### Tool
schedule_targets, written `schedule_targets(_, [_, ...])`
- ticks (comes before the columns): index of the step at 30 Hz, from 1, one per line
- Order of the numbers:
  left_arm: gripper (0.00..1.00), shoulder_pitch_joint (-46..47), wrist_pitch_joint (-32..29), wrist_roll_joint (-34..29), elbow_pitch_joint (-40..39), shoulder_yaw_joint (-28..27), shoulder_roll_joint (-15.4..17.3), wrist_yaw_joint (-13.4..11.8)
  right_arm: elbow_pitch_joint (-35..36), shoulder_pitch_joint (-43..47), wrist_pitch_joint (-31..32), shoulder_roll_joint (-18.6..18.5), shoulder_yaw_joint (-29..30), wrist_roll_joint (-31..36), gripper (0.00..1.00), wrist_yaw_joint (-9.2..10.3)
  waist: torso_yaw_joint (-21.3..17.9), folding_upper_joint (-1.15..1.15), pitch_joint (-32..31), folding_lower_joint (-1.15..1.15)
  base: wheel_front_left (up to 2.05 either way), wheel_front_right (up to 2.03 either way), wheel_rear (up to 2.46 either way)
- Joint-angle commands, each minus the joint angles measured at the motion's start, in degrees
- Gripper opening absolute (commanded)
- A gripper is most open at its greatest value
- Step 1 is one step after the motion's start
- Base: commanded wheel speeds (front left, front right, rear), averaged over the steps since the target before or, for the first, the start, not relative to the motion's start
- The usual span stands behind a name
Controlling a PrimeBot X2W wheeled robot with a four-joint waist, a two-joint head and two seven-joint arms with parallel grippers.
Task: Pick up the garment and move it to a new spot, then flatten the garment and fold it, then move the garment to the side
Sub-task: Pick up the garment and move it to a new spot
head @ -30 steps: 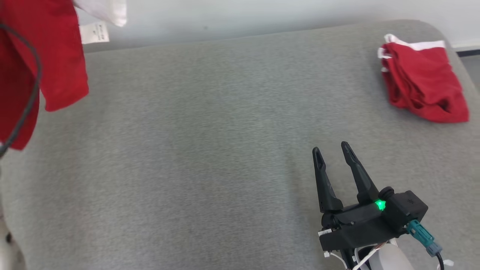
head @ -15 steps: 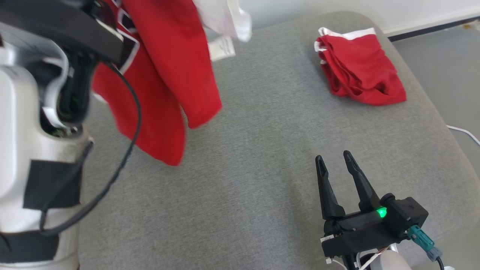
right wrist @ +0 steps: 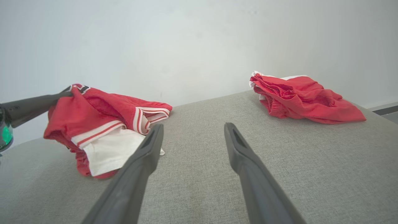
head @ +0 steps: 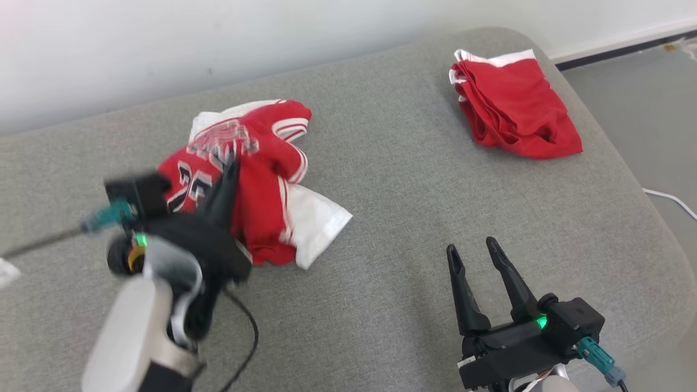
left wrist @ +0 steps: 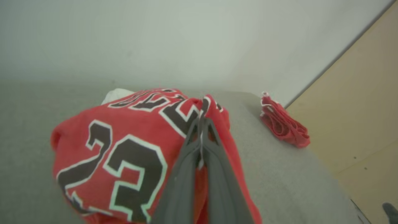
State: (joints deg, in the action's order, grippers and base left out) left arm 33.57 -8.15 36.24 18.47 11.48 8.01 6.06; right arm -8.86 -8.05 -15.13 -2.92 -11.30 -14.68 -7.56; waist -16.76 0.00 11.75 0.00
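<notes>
The garment (head: pixel 261 179) is a red jersey with black-and-white lettering and white trim, lying bunched left of centre on the grey cushion (head: pixel 381 228). My left gripper (head: pixel 231 163) is shut on its top fold. The left wrist view shows the closed fingers pinching red cloth of the garment (left wrist: pixel 124 149) at their tips, where the left gripper (left wrist: pixel 202 109) ends. In the right wrist view the garment (right wrist: pixel 93 124) sits left, with a left finger (right wrist: pixel 37 104) reaching its upper edge. My right gripper (head: pixel 471 247) stands open above bare cushion at the lower right, also seen as the right gripper (right wrist: pixel 192 127).
A second red garment with a white band (head: pixel 514 114) lies crumpled at the cushion's far right corner (right wrist: pixel 298 98). The cushion's rounded edge drops to grey floor (head: pixel 642 109) on the right, where a white cable (head: pixel 670 196) runs. A pale wall is behind.
The head camera has swung. The garment hung in the air from my raised left gripper; now the arm is down and the garment rests bunched on the cushion. The right gripper stays open.
</notes>
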Motion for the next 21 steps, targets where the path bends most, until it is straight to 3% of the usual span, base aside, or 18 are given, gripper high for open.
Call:
schedule_targets(1, [0.00,-1.9,1.2,0.3,1.6,0.4,-0.1,0.4,-0.3,0.6,0.0,0.1,-0.2,0.2,1.00,0.12,0.5,0.00,-0.8,0.00,0.00,0.00,0.00])
schedule_targets(11, [0.00,-8.2,7.5,0.9,11.3,6.3,-2.4,1.4,-1.3,1.7,0.0,0.1,-0.6,0.8,1.00,0.12,3.1,0.00,-4.1,0.00,0.00,0.00,0.00])
schedule_targets(12, [0.43,-7.8,8.4,0.7,11.3,6.8,-2.5,1.4,-1.3,1.9,0.0,0.1,-0.5,0.9,1.00,0.12,3.5,0.00,-4.4,0.00,0.00,0.00,0.00])
schedule_targets(13, [1.00,-7.5,9.4,0.8,11.2,7.0,-2.6,1.5,-1.3,2.1,0.0,0.1,-0.6,0.9,1.00,0.12,3.8,0.00,-4.8,0.00,0.00,0.00,0.00])
schedule_targets(17, [1.00,-6.7,13.9,0.5,9.1,7.9,-1.9,1.4,-1.1,2.8,0.0,0.1,0.0,0.9,1.00,0.12,5.3,0.00,-6.2,0.00,0.00,0.00,0.00])
schedule_targets(21, [1.00,-8.1,18.1,-0.4,6.6,8.0,1.4,1.4,-0.4,3.7,0.0,0.0,0.0,0.6,1.00,0.12,7.0,0.00,-7.8,0.00,0.00,0.00,0.00])
